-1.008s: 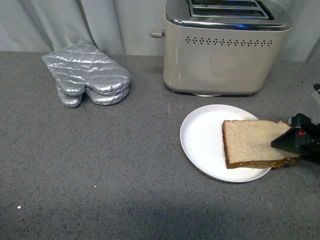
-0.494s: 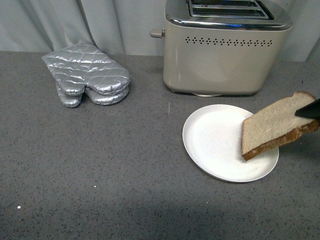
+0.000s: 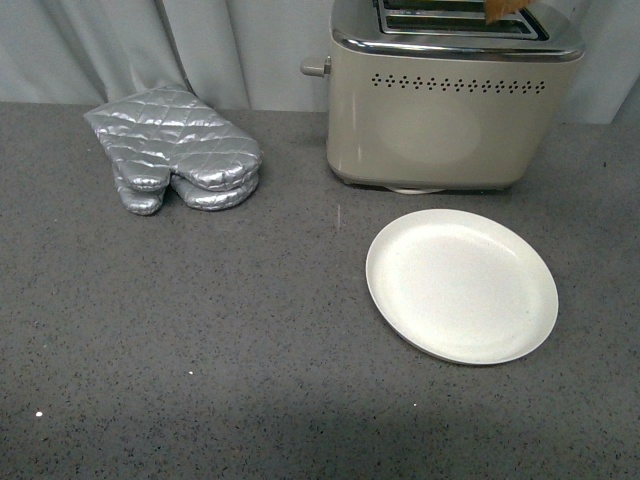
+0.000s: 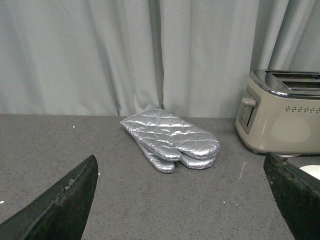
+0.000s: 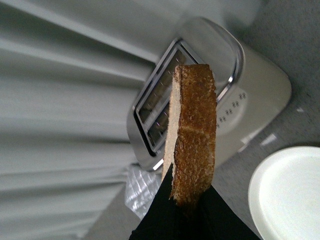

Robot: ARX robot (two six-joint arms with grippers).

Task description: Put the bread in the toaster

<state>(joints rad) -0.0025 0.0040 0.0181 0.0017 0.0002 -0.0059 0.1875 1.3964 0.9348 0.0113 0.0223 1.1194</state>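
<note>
The right jaws are clamped on one end of the bread (image 5: 192,135), their dark tips pinching it from both faces; the slice stands on edge with its brown crust toward the right wrist camera, raised over the chrome top of the toaster (image 5: 250,100) and roughly in line with its two long slots. In the front view only a brown sliver of the bread (image 3: 503,9) shows at the upper edge, over the toaster (image 3: 455,100); the arm itself is out of that view. Whether the slice's far end is above the slot or already touching its rim cannot be told for sure.

Both slots look open and unblocked. The toaster stands at the back of the grey bench (image 3: 200,340), just before the curtain (image 3: 240,50), its knob on the left side. The white plate (image 3: 462,285) lies bare just in front of it. A pair of silver oven mitts (image 3: 175,150) lies well to the left, apart from toaster and plate; much of the bench between them is bare.

The left jaws are spread wide and grip nothing, well above the bench and facing the oven mitts (image 4: 172,140).
</note>
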